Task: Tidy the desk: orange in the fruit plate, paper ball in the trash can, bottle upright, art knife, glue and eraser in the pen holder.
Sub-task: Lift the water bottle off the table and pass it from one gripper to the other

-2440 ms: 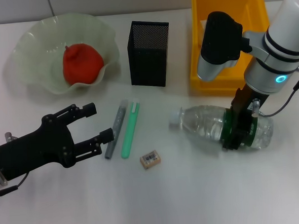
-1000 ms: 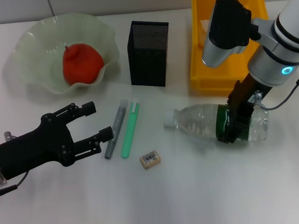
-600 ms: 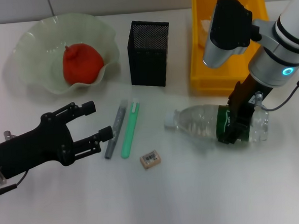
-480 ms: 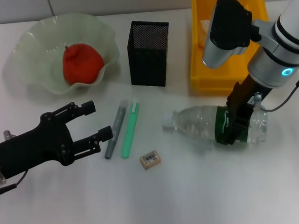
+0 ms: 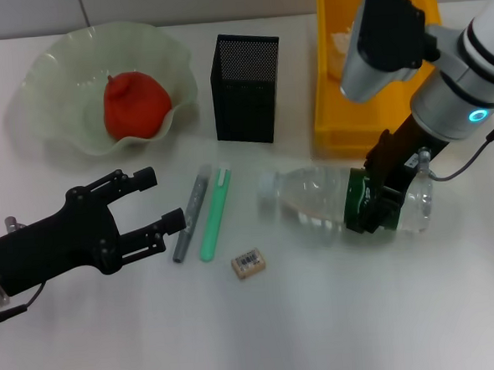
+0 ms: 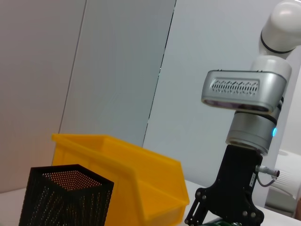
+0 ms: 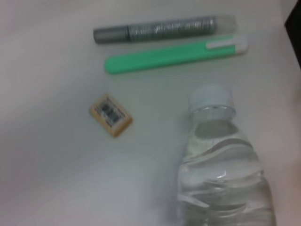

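bottle (image 5: 345,206) lies on its side on the table (image 5: 339,313), cap (image 5: 266,186) pointing toward the robot's left, base toward the right. right gripper (image 5: 376,195) is clamped across the green label (image 5: 355,202) near the base end, fingers closed on the bottle from above. right wrist view shows the neck and cap of the bottle (image 7: 221,160) from above.

just left of the cap: green knife (image 5: 214,214) and grey glue stick (image 5: 191,213), side by side, touching or nearly so, both roughly pointing away from the robot. eraser (image 5: 248,264) sits nearer the robot than those two, barcode sticker up, apart from them.

left gripper (image 5: 152,206) is well above the table beside the glue stick, fingers spread wide, holding nothing; in the head view one fingertip appears just beside the near end of the glue stick.

farther back: pen holder (image 5: 246,88) upright, yellow bin (image 5: 341,78) to its right with something white inside. plate (image 5: 56,88) at far left with the orange (image 5: 135,105) in it.
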You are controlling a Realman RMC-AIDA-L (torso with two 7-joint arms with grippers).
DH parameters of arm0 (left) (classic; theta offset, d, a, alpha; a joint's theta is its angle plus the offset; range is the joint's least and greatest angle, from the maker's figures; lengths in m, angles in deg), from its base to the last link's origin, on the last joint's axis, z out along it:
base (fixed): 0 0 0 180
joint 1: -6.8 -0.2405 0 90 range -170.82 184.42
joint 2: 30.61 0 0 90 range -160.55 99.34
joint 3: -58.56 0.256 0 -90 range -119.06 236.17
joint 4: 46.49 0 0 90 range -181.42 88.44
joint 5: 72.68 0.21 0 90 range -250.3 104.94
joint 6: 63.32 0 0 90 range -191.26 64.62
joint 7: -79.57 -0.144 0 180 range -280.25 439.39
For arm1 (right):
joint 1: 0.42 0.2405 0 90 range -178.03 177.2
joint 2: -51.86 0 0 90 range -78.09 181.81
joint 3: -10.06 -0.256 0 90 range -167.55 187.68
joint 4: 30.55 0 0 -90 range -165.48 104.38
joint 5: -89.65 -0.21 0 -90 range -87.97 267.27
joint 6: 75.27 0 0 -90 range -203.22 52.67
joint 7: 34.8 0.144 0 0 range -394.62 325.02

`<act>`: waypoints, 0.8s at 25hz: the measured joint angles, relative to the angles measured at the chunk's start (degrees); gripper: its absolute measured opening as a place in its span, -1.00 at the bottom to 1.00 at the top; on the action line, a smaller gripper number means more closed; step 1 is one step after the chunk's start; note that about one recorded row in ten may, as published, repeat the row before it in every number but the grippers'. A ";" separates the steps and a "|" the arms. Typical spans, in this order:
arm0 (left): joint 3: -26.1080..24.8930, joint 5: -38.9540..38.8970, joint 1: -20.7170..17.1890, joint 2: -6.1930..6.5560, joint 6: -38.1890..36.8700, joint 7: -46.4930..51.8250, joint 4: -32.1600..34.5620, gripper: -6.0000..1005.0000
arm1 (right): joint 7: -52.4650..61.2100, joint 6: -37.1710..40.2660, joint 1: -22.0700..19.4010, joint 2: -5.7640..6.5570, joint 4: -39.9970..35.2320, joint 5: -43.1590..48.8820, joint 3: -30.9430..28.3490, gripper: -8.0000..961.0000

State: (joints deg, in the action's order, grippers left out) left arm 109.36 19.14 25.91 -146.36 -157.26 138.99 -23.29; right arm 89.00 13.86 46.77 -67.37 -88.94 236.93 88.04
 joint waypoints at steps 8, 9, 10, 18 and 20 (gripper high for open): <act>-0.72 -0.06 0.14 -0.57 -0.44 0.66 -0.04 0.60 | -7.13 0.07 -3.86 0.05 -1.76 -7.28 -7.28 0.59; -0.72 -0.06 0.14 -0.57 -0.44 0.66 -0.04 0.60 | -8.37 0.06 -4.47 0.05 -1.80 -8.57 -8.19 0.59; -0.72 -0.06 0.14 -0.57 -0.44 0.66 -0.04 0.60 | -9.42 0.07 -4.98 0.05 -1.80 -9.63 -8.85 0.59; -4.06 -0.16 0.62 -2.04 -0.72 2.73 -0.08 0.60 | -18.33 -0.48 -10.24 0.05 -1.47 -20.58 -14.79 0.59; -5.36 -0.18 0.73 -2.37 -0.98 3.58 -0.11 0.60 | -21.30 -0.56 -11.72 0.05 -0.88 -23.99 -16.15 0.59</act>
State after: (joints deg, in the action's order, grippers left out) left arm 104.00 18.96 26.63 -148.73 -158.23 142.56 -23.40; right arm 67.70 13.30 35.05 -67.32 -89.81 212.94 71.88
